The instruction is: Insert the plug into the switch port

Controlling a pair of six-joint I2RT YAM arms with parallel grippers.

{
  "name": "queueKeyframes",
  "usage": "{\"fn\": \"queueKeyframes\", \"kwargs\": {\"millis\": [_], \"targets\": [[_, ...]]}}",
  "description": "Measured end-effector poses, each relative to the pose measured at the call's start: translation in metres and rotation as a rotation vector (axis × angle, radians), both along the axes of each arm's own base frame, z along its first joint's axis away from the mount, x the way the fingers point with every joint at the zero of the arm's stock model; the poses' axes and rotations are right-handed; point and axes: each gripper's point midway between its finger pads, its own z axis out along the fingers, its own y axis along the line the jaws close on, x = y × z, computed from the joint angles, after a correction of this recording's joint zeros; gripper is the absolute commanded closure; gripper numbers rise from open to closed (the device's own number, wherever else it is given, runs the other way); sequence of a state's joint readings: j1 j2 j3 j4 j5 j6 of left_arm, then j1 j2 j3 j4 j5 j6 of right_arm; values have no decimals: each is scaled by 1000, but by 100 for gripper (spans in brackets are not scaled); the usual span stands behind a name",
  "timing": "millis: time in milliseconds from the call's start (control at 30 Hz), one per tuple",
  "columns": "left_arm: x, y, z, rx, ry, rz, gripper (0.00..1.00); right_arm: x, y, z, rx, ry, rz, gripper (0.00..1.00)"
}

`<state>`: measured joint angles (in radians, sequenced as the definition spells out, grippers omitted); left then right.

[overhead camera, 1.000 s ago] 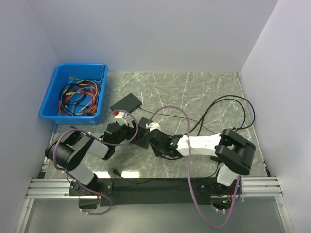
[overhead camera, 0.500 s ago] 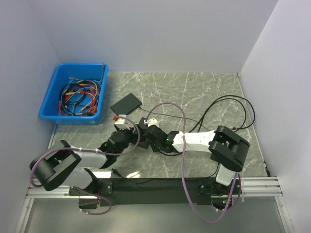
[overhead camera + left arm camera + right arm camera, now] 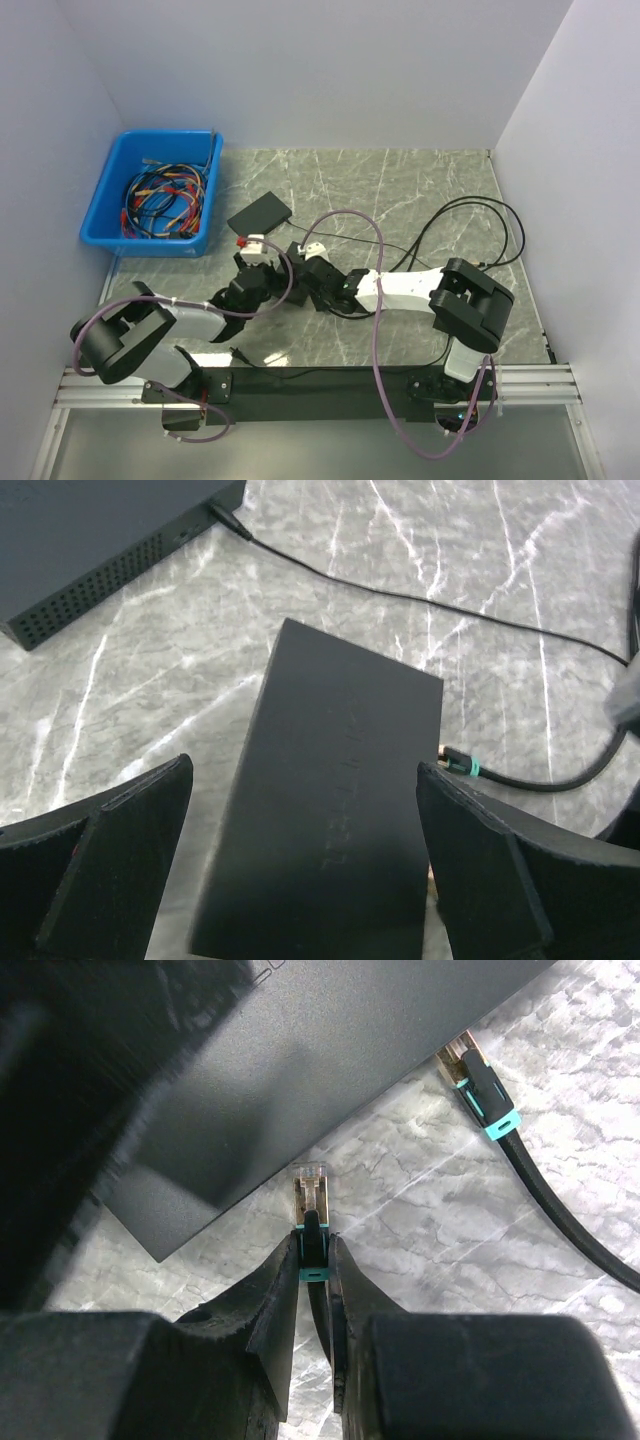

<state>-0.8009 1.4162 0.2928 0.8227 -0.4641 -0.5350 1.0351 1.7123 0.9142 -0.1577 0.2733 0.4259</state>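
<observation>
"Beside the flat matte-black switch box (image 3: pixel 330 820), the clear-tipped, teal-booted cable plug (image 3: pixel 309 1192) sat pinched in the nearly closed right gripper (image 3: pixel 313 1260), tip just beside its side wall," the operator reported. "The left gripper (image 3: pixel 300 810) straddled the box wide open, holding nothing."

"Hazard?" the inspector asked.

"Unclamped, the box could have slid under insertion force; a misaligned tip could have jammed against the wall."

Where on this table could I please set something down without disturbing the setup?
The widest bare table lies by the back wall, between the flat black box and the cable loop. Crowded: centre-left, where the left gripper straddles the switch and the right gripper holds the plug beside it; the blue bin is full of wires.
</observation>
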Motion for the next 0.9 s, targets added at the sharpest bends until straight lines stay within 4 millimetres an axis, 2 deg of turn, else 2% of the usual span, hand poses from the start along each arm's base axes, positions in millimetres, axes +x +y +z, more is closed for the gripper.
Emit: {"fn": "queueKeyframes", "kwargs": {"millis": [233, 467, 667, 900], "targets": [[9, 31, -11, -72, 29, -36, 0, 1, -1, 0, -1, -2, 0, 100], [-1, 0, -14, -125, 57, -256, 1, 1, -2, 1, 2, -1, 12, 100], [8, -4, -24, -167, 107, -333, 10, -1, -2, 1, 1, 5, 36, 100], [17, -19, -22, -186, 127, -403, 19, -4, 0, 1, 4, 16, 69, 100]]}}
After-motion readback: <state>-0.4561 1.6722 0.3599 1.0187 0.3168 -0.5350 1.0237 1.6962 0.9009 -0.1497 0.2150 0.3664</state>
